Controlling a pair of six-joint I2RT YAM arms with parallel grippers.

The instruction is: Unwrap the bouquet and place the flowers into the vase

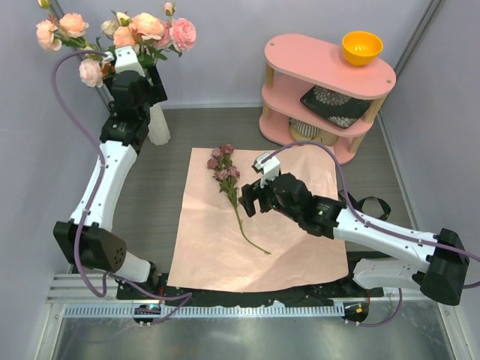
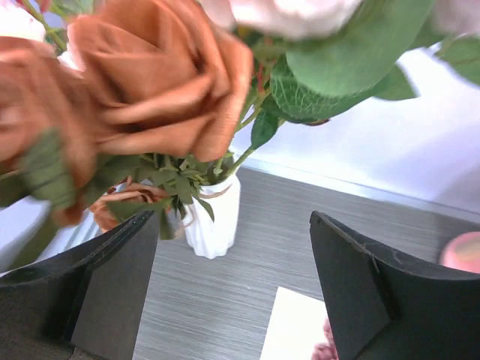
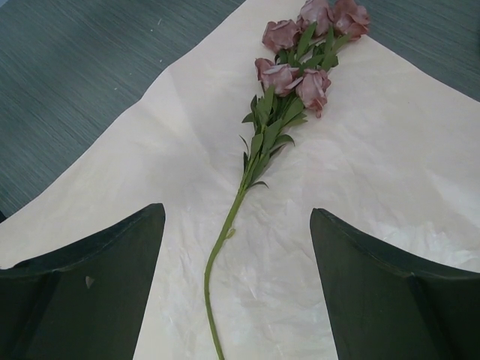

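The right gripper (image 3: pixel 238 214) hangs with its black jaws spread wide and empty, well above the large unfolded sheet of pale pink wrapping paper (image 1: pixel 300 247). At the far left, a tall white ribbed vase (image 2: pixel 214 225) holds pink, peach and rust artificial roses (image 1: pixel 142 30). The left gripper (image 2: pixel 234 217) is among their blooms, released and gaping. One green-stemmed mauve rose spray (image 3: pixel 292 75) lies flat on the paper under the right jaws.

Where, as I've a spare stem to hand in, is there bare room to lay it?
Free: the paper between the mauve stem and the left arm; the table between vase and pink shelf. Crowded: around the vase, under the flowers and left gripper.
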